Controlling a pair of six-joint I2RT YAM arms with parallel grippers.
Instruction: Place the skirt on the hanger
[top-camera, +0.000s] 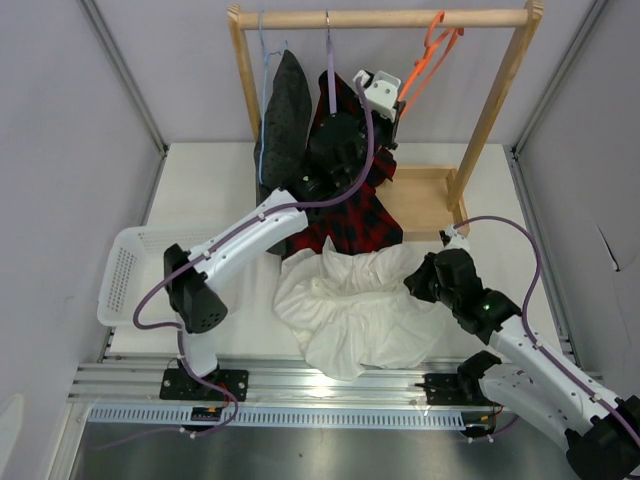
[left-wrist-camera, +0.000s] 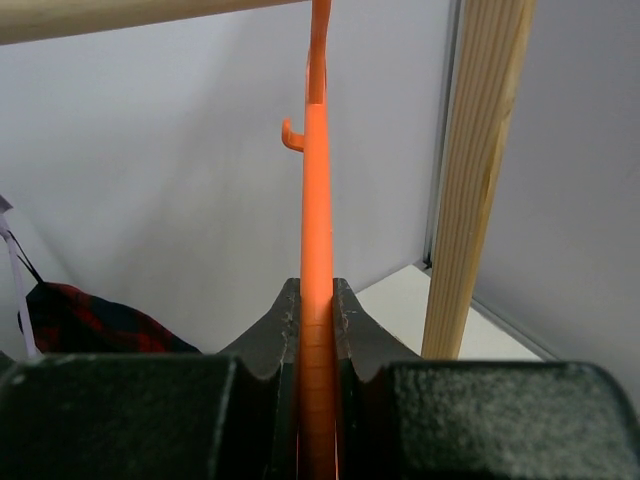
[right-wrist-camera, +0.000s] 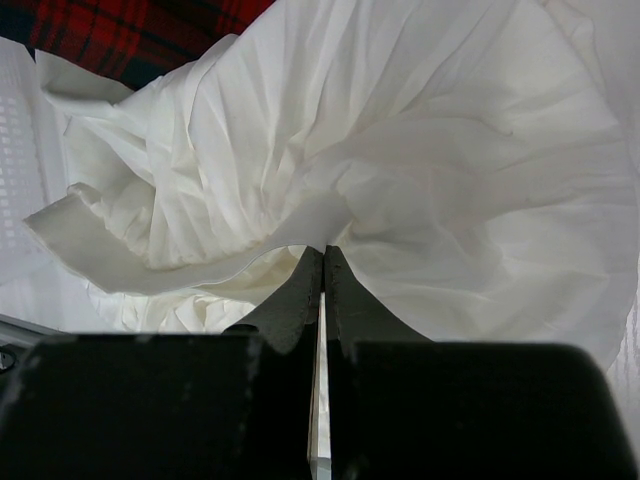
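our left fingers (left-wrist-camera: 280, 340) were clamped tight on the thin edge of the orange hanger (left-wrist-camera: 317, 200), whose hook sat over the wooden rail (top-camera: 380, 18) at the back, while our right fingers (right-wrist-camera: 295, 310) were pinched nearly together on a small fold of the white skirt (top-camera: 350, 310), which lay crumpled on the tabletop (top-camera: 200, 190) near the front, between the arms, well apart from the hanger

we judged the hold on the hanger risky: gripped on so narrow a strip, it could swivel or slip once lifted, and the hook might snag the rail on the way off

the skirt's pinch looked shallow, so thin fabric could slide out under its own weight, and its far edge touched the plaid shirt (top-camera: 350, 215), which might drag along
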